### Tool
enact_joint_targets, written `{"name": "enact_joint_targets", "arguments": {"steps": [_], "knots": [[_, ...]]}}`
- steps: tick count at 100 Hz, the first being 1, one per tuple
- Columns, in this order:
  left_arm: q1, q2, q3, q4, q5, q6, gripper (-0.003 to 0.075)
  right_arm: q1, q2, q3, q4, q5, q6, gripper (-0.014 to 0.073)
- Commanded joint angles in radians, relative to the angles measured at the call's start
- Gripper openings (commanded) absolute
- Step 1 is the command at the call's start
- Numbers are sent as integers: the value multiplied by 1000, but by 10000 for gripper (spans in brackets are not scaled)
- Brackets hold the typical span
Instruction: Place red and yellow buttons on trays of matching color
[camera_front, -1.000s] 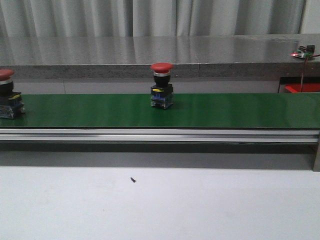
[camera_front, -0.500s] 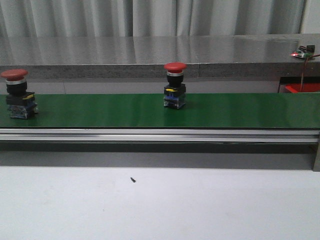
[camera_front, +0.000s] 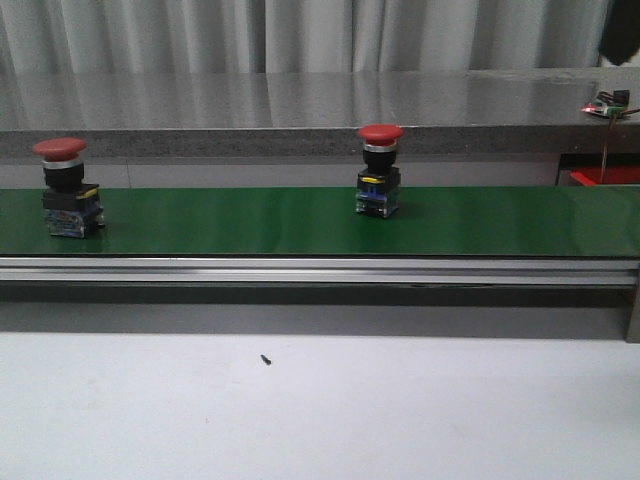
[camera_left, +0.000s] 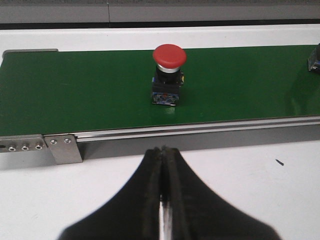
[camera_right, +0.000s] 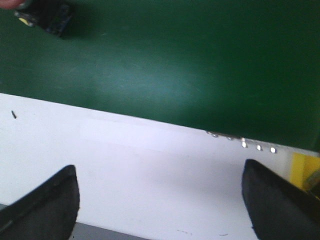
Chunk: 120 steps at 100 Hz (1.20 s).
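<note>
Front view, left to right: one red mushroom-capped push button (camera_front: 70, 187) and another (camera_front: 379, 171) stand on the long dark green belt (camera_front: 250, 220); a red plastic tray (camera_front: 604, 177) peeks beyond. My left gripper (camera_left: 164, 165) is closed, empty; my right gripper (camera_right: 160, 200) gapes, empty. Moving; next, a timed pinch.

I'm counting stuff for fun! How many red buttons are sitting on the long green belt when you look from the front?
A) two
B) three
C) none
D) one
A: the front view shows two on the green belt, a left red button near the left end and a middle red button near the middle, both standing upright.
</note>
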Motion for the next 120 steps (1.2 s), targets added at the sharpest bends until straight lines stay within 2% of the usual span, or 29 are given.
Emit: {"name": "enact_joint_targets", "arguments": {"steps": [1, 23, 57, 69, 85, 106, 112, 120], "knots": [[-8, -2, -27, -20, -66, -3, -20, 36, 41, -105, 13, 3, -14, 644], [-8, -2, -27, -20, -66, -3, -20, 105, 222, -332, 14, 82, 25, 644], [-8, -2, -27, -20, -66, -3, -20, 174, 471, -603, 11, 158, 175, 644], [-8, -2, -27, -20, -66, -3, -20, 176, 538, -648, -1, 168, 244, 644], [-8, -2, -27, -20, -66, -3, -20, 176, 599, -665, -103, 174, 331, 644], [-8, -2, -27, -20, -66, -3, -20, 170, 656, -666, -113, 181, 335, 644], [-8, -2, -27, -20, -66, -3, -20, 170, 665, -666, -113, 185, 335, 617], [-8, -2, -27, -20, -66, -3, -20, 165, 679, -666, -113, 199, 347, 490]]}}
